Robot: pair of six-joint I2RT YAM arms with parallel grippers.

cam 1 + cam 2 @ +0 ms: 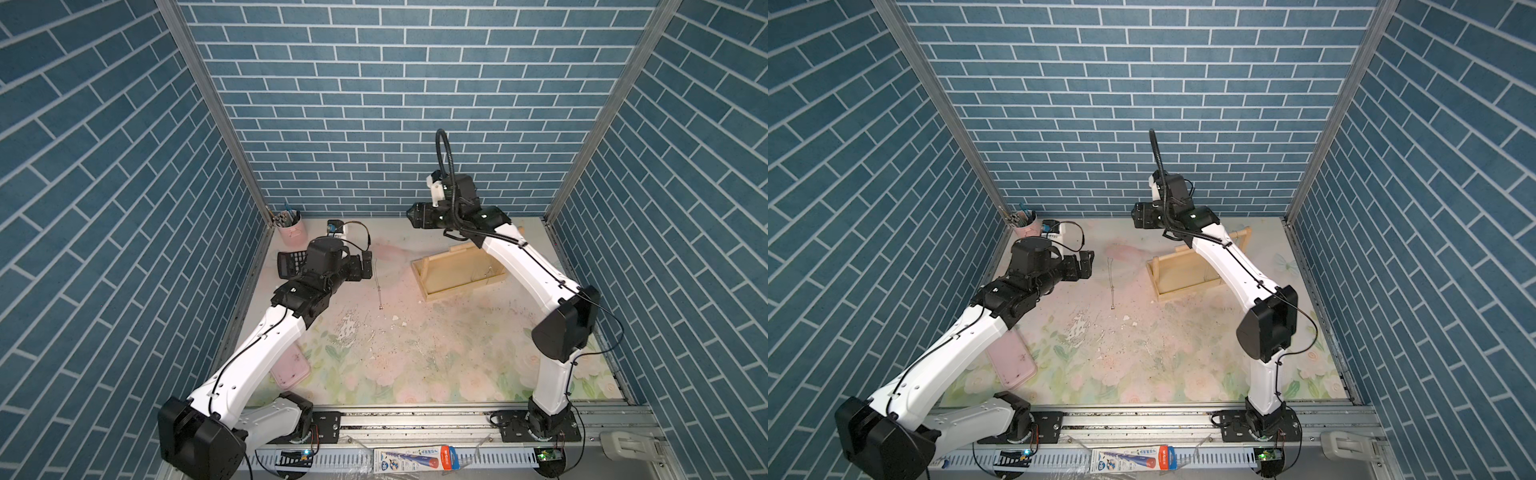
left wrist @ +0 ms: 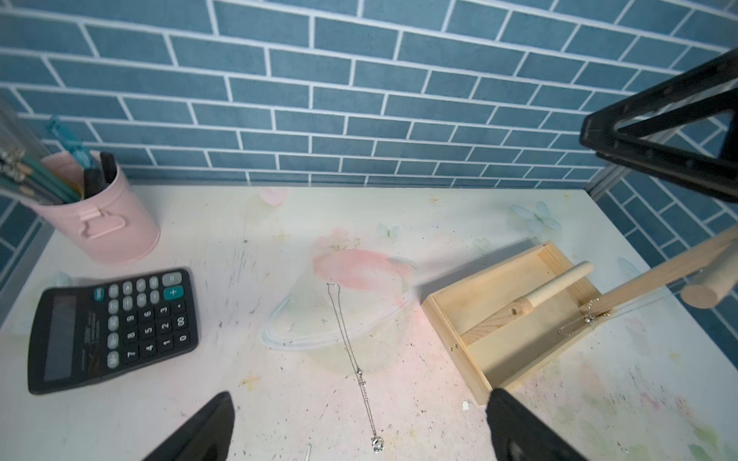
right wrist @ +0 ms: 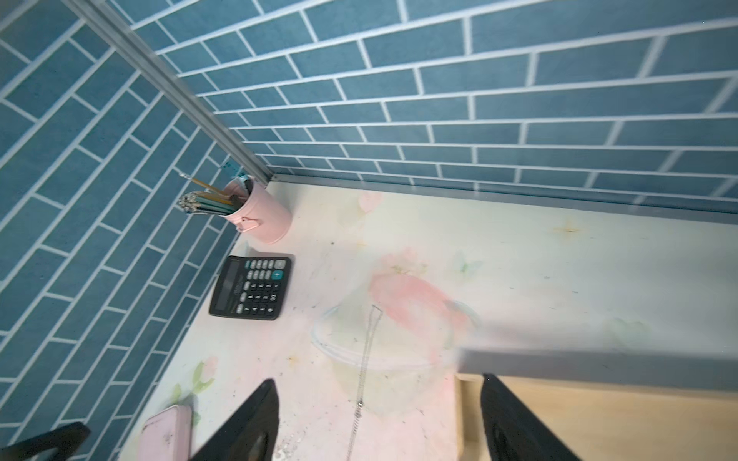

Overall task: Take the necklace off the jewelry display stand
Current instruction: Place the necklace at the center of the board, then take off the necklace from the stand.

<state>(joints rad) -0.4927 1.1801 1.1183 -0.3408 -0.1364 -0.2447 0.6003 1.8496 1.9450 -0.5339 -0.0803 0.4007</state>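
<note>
Now, necklace (image 2: 358, 372) flat on table (image 2: 439, 223).

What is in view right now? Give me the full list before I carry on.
necklace: one, silver, flat on the table, left of the stand
second chain: one, silver, at a stand post's foot
jewelry display stand: one, pale wood, right rear
calculator: one, black, left rear
pen cup: one, pink, back left corner
case: one, pink, under the left arm
pen pack: one, white and red, front rail
left gripper: black, open, empty, by the necklace
right gripper: black, open, empty, raised near the stand
</note>
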